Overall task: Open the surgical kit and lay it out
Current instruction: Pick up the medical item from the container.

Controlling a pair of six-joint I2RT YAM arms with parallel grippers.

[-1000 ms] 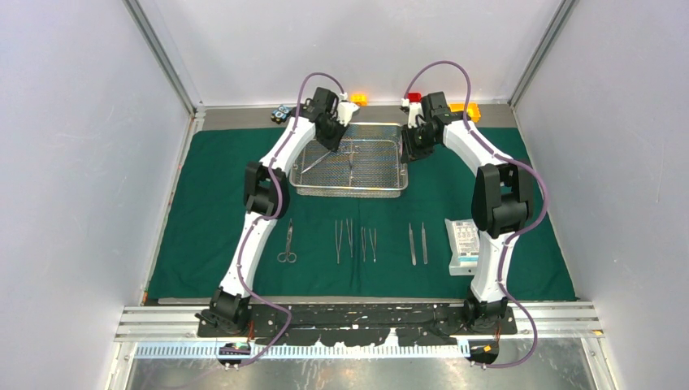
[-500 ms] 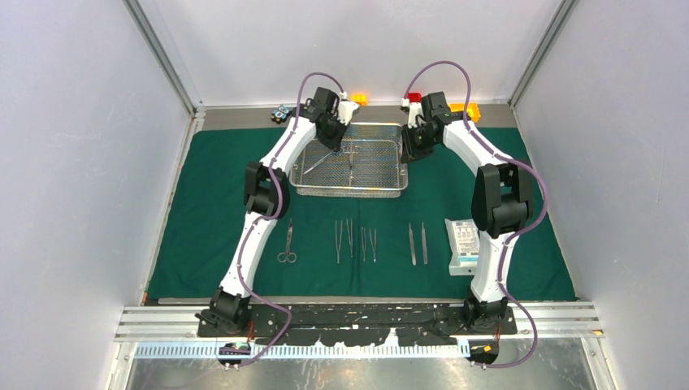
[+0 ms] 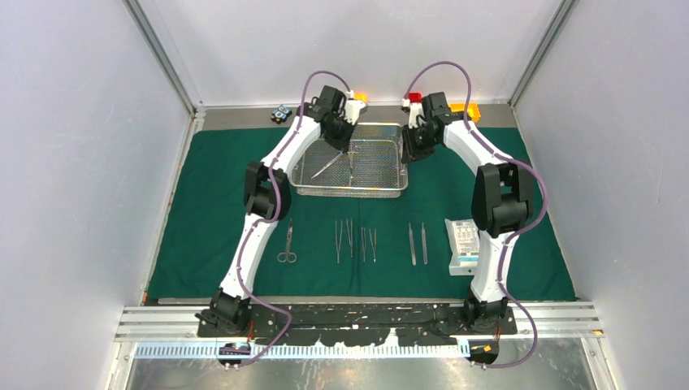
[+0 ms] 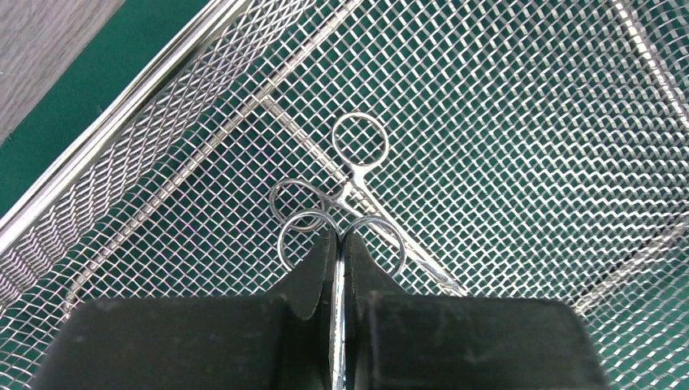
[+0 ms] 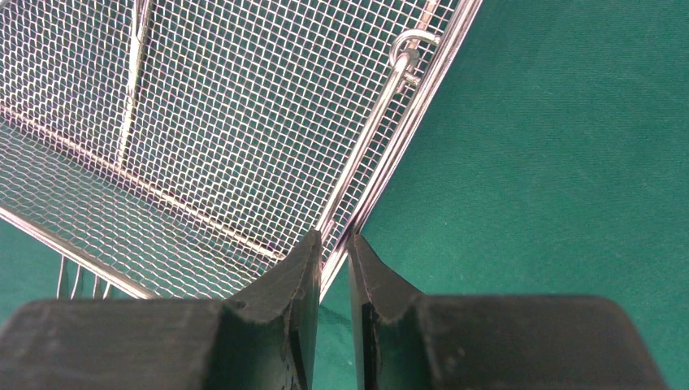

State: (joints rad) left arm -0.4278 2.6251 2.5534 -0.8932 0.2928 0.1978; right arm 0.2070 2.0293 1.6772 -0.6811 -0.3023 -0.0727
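The steel wire-mesh tray [image 3: 349, 192] stands on the dark green drape [image 3: 211, 219] at the back middle. My left gripper [image 3: 347, 138] is over the tray's back middle part, shut on ring-handled forceps [image 3: 328, 165]; in the left wrist view their shank [image 4: 339, 309] runs between my fingers and the rings [image 4: 296, 236] stick out past the fingertips. A second pair of forceps [image 4: 360, 140] lies on the mesh [image 4: 528, 122]. My right gripper [image 3: 412, 145] is at the tray's right rim [image 5: 390, 154].
On the drape in front of the tray lie scissors [image 3: 287, 244], forceps [image 3: 339, 240], several tweezers [image 3: 412, 242] and a flat white pouch [image 3: 465, 244]. Yellow [image 3: 358, 97], red [image 3: 415, 97] and orange [image 3: 463, 106] blocks sit along the back edge.
My left gripper has moved a little right and farther back, carrying the forceps; their tip has swung right inside the tray. The right arm has not moved.
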